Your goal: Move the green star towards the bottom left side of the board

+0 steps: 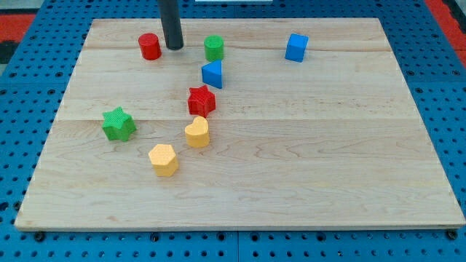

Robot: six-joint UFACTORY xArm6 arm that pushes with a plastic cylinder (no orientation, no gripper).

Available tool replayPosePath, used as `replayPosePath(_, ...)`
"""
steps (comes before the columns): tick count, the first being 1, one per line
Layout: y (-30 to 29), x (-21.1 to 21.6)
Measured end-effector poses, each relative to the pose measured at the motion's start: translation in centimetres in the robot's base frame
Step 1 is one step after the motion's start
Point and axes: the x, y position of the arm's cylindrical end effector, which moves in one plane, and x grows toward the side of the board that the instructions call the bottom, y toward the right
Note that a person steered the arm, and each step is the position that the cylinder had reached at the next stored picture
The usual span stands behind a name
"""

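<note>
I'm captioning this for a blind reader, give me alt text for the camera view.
My tip rests near the wooden board's top edge between a red cylinder block and a green cylinder block, far from the green star block at the view's left.

Open table [328, 167] lies from 3 to 6 o'clock of the centre. The tool's tip [174, 48] stands at 11 o'clock, hemmed between the red cylinder [150, 46] and green cylinder [214, 48]. A chain of blue wedge [212, 74], red star [202, 100] and two yellow blocks [197, 132] [164, 159] walls off the green star [119, 124] at 9 o'clock; bare wood runs from it toward 7 o'clock.
</note>
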Motion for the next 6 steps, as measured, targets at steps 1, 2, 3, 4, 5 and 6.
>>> replayPosePath(1, -1.8, 4.3)
replayPosePath(2, -5.9, 1.2)
replayPosePath(3, -2.9, -3.3)
replayPosePath(4, -2.0, -4.3)
replayPosePath(5, -4.6, 0.6)
replayPosePath(6, -4.2, 10.3)
